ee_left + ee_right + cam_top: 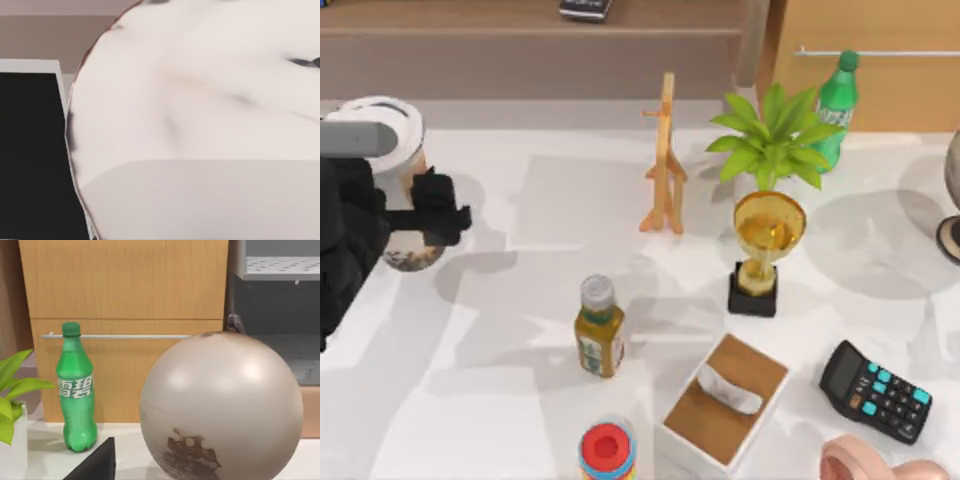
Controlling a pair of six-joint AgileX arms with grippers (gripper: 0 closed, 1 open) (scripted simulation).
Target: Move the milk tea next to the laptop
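Note:
The milk tea (405, 120), a clear cup with a white domed lid and dark pearls at its bottom, is at the table's far left. My left gripper (425, 212) is shut on its side, black fingers on either flank. Up close in the left wrist view, the milk tea's pale lid (200, 100) sits in front of a black panel with a light frame (30, 150), which looks like the laptop's screen. My right arm is parked off the right side, its wrist camera facing a globe (220, 410).
Mid-table stand an amber bottle (599, 330), a tissue box (725, 400), a gold trophy (765, 250), a wooden stand (665, 160) and a potted plant (775, 135). A green bottle (837, 105) is behind, and a black calculator (875, 390) lies front right.

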